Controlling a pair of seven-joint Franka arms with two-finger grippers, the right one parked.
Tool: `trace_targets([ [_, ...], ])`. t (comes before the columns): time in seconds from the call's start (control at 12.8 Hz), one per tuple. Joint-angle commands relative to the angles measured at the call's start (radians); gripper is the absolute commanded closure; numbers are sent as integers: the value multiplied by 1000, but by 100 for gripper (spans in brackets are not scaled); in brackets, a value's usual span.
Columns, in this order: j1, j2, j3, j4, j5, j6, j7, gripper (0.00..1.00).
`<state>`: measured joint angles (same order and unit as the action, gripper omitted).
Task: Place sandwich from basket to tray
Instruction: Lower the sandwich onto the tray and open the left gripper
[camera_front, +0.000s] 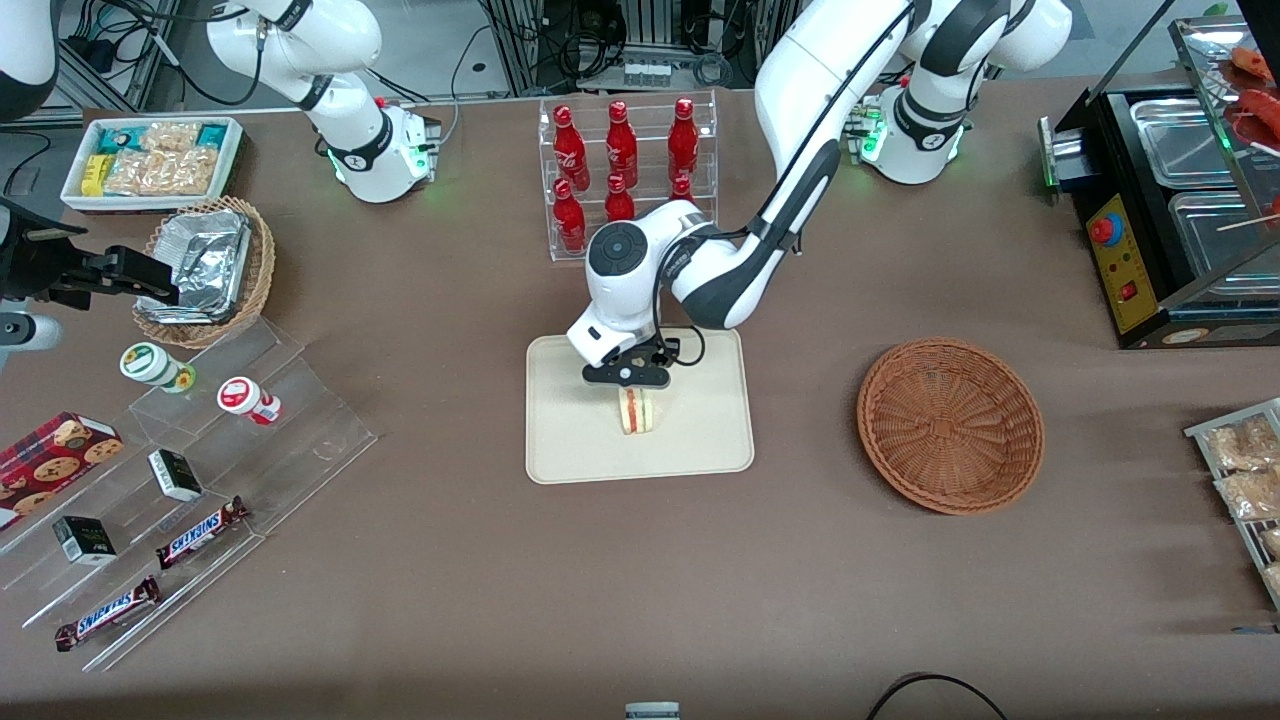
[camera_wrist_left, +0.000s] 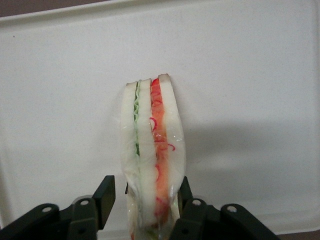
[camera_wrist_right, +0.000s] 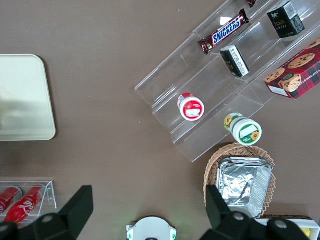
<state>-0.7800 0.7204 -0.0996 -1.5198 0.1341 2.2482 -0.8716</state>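
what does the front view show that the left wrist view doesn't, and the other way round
Only the front view shows the round brown basket, with nothing in it, toward the working arm's end of the table, plus the rack of red bottles and the whole outline of the tray. Only the left wrist view shows the gripper with its jaws open on either side of the sandwich, and the green and orange-red filling layers. Both show the sandwich standing on edge on the tray under the gripper.
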Motion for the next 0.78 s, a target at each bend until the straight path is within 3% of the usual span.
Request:
trace_targets([
  [0.0, -13, -36, 55, 21, 21, -25, -59, 0],
  [0.47, 2, -159, 125, 21, 9, -103, -93, 0],
  [0.7, 86, -254, 129, 9, 2, -226, -67, 0],
])
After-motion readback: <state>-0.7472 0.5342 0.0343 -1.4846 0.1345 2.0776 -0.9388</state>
